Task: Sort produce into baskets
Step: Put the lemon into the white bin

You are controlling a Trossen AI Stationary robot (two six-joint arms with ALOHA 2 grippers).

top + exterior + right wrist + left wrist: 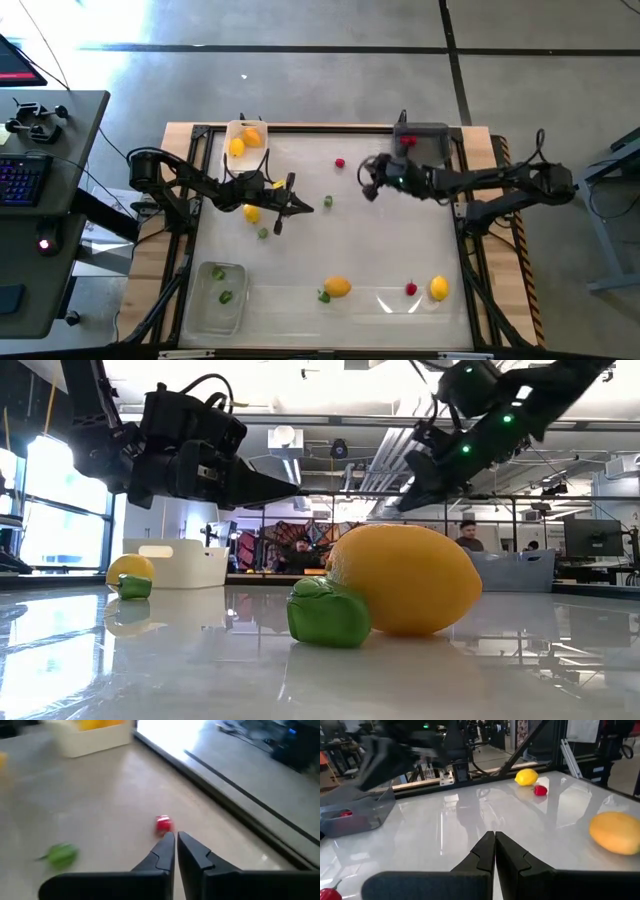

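My left gripper [306, 207] is shut and empty over the middle of the table, right of a yellow piece [252, 212] and a green piece [263, 232]. My right gripper [366, 189] is shut and empty above the table. A red berry [163, 823] lies just beyond its tips; it also shows in the high view [340, 162]. A green piece [327, 201] lies between the grippers. The white tray [232, 128] holds yellow and orange pieces. The dark grey tray [428, 131] holds a red piece. The clear tray [200, 300] holds green pieces.
Near the front edge lie an orange-yellow piece [338, 287] with a green piece [324, 296] against it, a red berry [411, 289] and a yellow piece [439, 288]. The table's raised frame [470, 250] runs along its sides. People show in the room behind [467, 535].
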